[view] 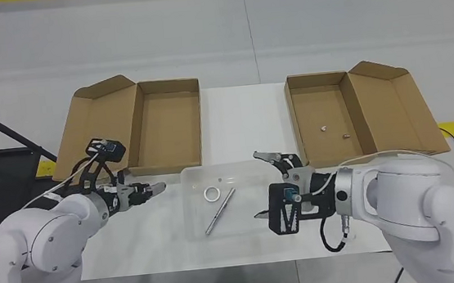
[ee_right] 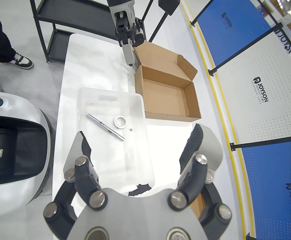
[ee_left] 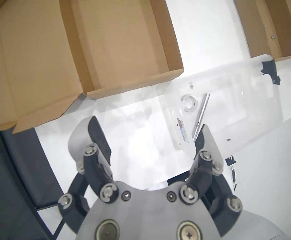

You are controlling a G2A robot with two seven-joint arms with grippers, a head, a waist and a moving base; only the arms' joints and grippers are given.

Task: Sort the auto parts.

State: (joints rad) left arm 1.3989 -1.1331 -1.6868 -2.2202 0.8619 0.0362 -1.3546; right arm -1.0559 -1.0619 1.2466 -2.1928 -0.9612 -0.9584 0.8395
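A clear plastic tray (view: pixel 238 166) sits mid-table holding a metal ring (view: pixel 211 194) and a thin metal rod (view: pixel 219 211). My left wrist view shows the ring (ee_left: pixel 189 102), the rod (ee_left: pixel 201 116) and a tiny dark part (ee_left: pixel 191 86) in the tray. My left gripper (view: pixel 151 190) is open and empty, just left of the tray. My right gripper (view: pixel 266 185) is open over the tray's right end. From the right wrist, the ring (ee_right: pixel 120 121), rod (ee_right: pixel 105 127) and small part (ee_right: pixel 130 129) lie beyond the right gripper (ee_right: pixel 138 141).
An open cardboard box (view: pixel 168 122) stands at the back left with nothing visible inside. A second cardboard box (view: pixel 322 99) at the back right holds two small screws (view: pixel 323 128). A black rack (ee_right: pixel 45 29) stands beyond the table's left end.
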